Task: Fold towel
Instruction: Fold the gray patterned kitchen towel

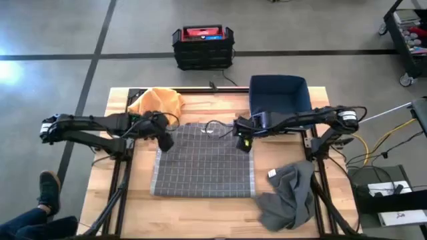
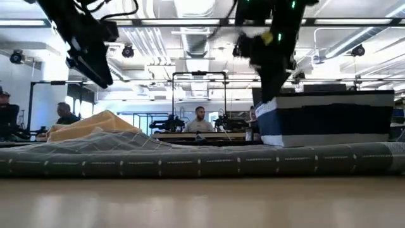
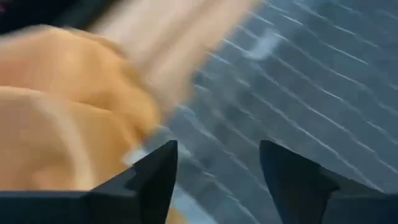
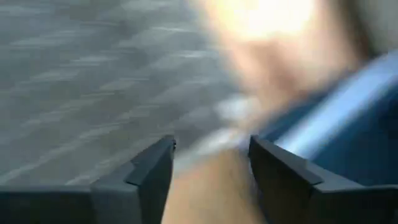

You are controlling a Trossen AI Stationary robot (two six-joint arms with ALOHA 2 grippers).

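**Towel lies flat, both grippers above its far corners, one fold made**

The grey checked cloth towel [image 1: 203, 163] lies folded in half in the middle of the wooden bench [image 1: 120, 200], and a wide strip of bare wood lies between it and the near edge. In the high view it looks like a doubled layer, folded along its near edge. In the low view a thick, rounded folded edge shows along its length. So I judge that the folding is started: the towel is already folded in half once.

The left gripper [image 1: 164, 141] hangs just above the far left corner of the towel, and the right gripper [image 1: 244, 143] hangs just above the far right corner. In the low view both are clearly lifted from the cloth. In each wrist view the two dark fingers stand apart with a clear gap, and nothing is between them. Therefore both grippers are empty.

What is left, as I judge it, is the rest of the folding after this first fold.

Other things are on the bench. A crumpled orange cloth [image 1: 157, 102] lies at the far left corner, close to the left gripper. A dark blue fabric bin [image 1: 279, 93] stands at the far right. A crumpled dark grey cloth [image 1: 288, 195] lies near the near right corner, beside the towel.
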